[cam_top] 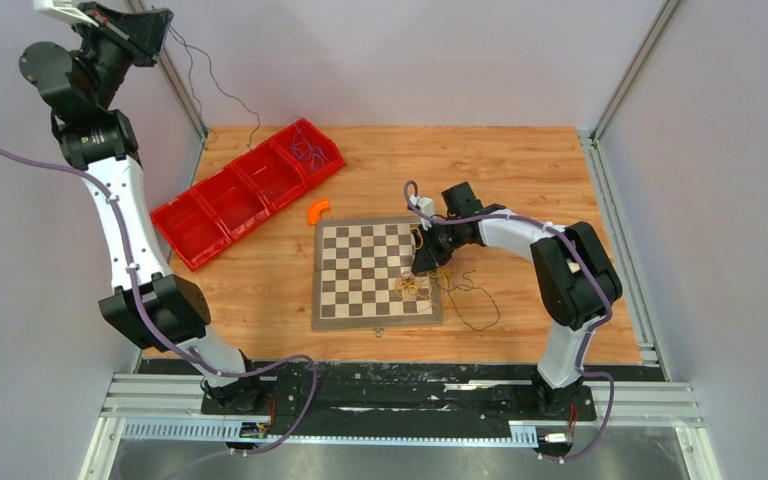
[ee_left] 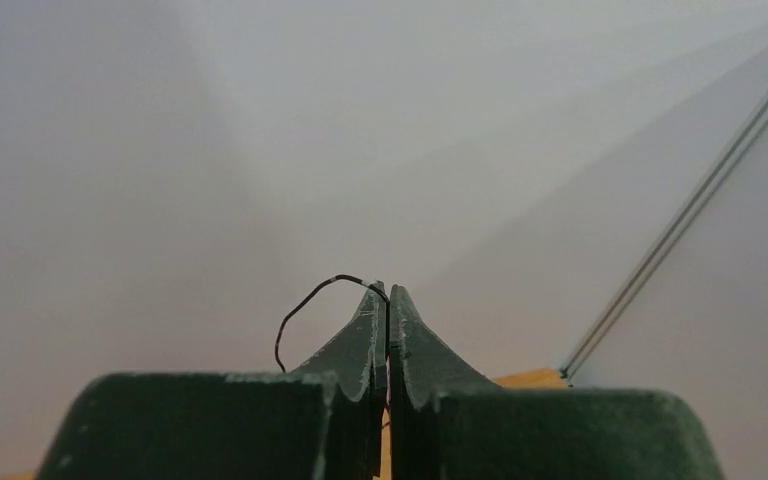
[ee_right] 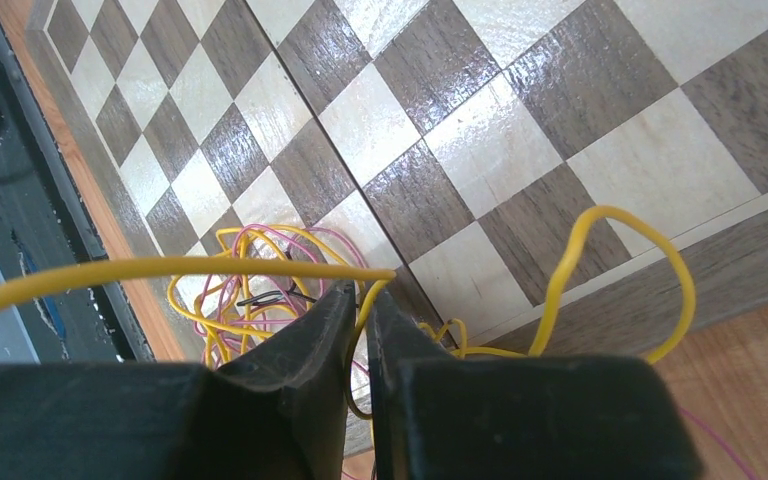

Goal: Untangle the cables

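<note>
My left gripper (cam_top: 157, 27) is raised high at the far left and is shut on a thin black cable (cam_top: 222, 88) that hangs down towards the red bins. In the left wrist view the shut jaws (ee_left: 388, 292) pinch this black cable (ee_left: 305, 300), which loops out to the left. My right gripper (cam_top: 422, 262) is low over the right side of the chessboard (cam_top: 360, 270), just above a tangle of yellow and pink cables (cam_top: 412, 288). In the right wrist view it (ee_right: 362, 292) is slightly open at a yellow cable (ee_right: 160, 270), with the tangle (ee_right: 250, 290) beyond it.
A row of red bins (cam_top: 245, 190) lies at the back left; the far bin holds thin purple wires (cam_top: 308, 150). A small orange piece (cam_top: 317, 210) lies behind the board. Thin dark cable loops (cam_top: 475, 300) lie on the table right of the board.
</note>
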Motion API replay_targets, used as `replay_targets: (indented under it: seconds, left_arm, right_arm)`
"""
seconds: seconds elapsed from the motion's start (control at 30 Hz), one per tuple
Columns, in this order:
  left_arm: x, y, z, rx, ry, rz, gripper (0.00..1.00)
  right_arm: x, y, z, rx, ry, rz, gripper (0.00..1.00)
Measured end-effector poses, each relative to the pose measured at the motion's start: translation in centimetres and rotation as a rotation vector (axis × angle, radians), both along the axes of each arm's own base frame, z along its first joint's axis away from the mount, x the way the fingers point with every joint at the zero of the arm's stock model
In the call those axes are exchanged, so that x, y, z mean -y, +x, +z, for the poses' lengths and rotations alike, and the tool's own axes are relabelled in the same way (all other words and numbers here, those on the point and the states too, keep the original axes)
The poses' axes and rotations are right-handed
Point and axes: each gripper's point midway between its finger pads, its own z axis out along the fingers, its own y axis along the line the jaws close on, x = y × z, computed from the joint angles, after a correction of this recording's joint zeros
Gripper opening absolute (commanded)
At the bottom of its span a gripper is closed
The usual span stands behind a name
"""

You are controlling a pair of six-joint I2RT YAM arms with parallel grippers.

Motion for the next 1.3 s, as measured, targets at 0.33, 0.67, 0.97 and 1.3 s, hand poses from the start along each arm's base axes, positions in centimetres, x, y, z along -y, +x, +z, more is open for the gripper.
replay_targets:
  seconds: [0.33, 0.67, 0.97, 1.3]
  left_arm:
    - [0.0, 1.7, -4.1, -0.07, -0.02, -0.058, 0.0]
    - [0.6, 4.5, -6.1, -0.073, -0.04, -0.136, 0.0]
    - [-0.4, 8.5, -6.8, -0.075, -0.074, -0.128, 0.0]
    - [-1.6, 8.4, -1.6, 0.081, -0.012, -0.011, 0.0]
  right_arm:
    - [-0.4, -0.2, 0.0, -0.043, 0.017, -0.001, 0.15]
    - [-0.6, -0.2, -0.1, -0.056, 0.025, 0.0, 0.15]
    - [-0.7, -0.3, -0.1, -0.062, 0.03, 0.004, 0.16]
    - [-1.0, -0.4, -0.1, -0.078, 0.043, 0.013, 0.16]
